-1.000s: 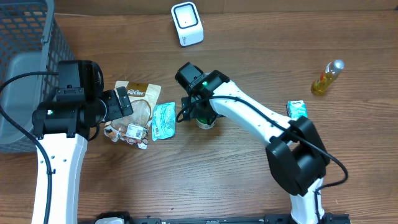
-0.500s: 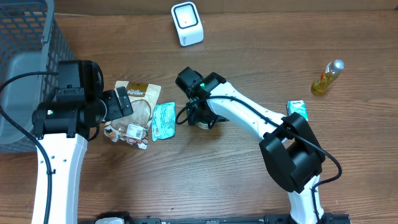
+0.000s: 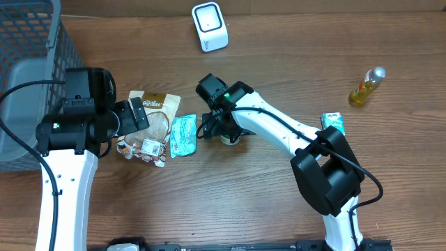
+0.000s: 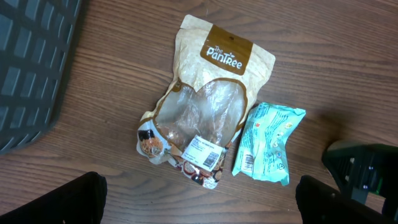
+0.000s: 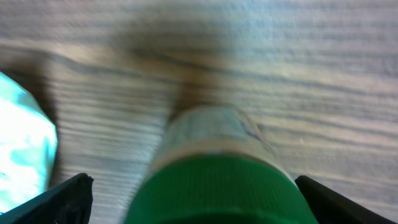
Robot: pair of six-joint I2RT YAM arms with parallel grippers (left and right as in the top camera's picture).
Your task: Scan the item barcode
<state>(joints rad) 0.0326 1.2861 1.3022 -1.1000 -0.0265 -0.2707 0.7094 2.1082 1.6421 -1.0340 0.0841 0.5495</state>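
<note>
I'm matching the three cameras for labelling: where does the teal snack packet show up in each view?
Overhead: the teal snack packet lies left of centre, right of the Pantree pouch.
Left wrist: the packet sits right of centre, beside the pouch's lower right.
Right wrist: blurred, at the left edge.
Shared landmark: the wooden table.

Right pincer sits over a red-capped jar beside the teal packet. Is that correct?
Not quite: the cap is green, not red, as the right wrist view shows. The rest holds: the right pincer sits over the jar, beside the teal packet.
</note>
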